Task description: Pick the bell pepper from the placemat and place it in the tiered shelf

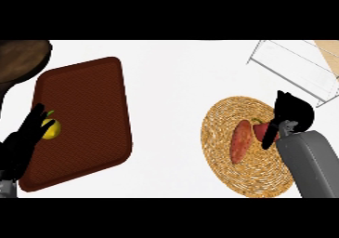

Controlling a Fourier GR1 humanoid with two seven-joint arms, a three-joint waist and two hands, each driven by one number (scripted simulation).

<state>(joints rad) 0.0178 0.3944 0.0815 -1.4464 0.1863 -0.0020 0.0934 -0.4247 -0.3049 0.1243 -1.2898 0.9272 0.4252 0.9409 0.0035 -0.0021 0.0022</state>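
Now | right hand (290,118) over bell pepper (263,129) | round woven placemat (230,116)

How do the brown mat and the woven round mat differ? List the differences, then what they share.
The brown mat is a dark rounded rectangle; the woven round mat is a pale straw oval of coiled rings. The brown mat lies at the left, under the left hand and a yellow item; the woven round mat lies at the right, under the right hand, bearing an orange-red vegetable and a red one. Both lie flat on the white counter.
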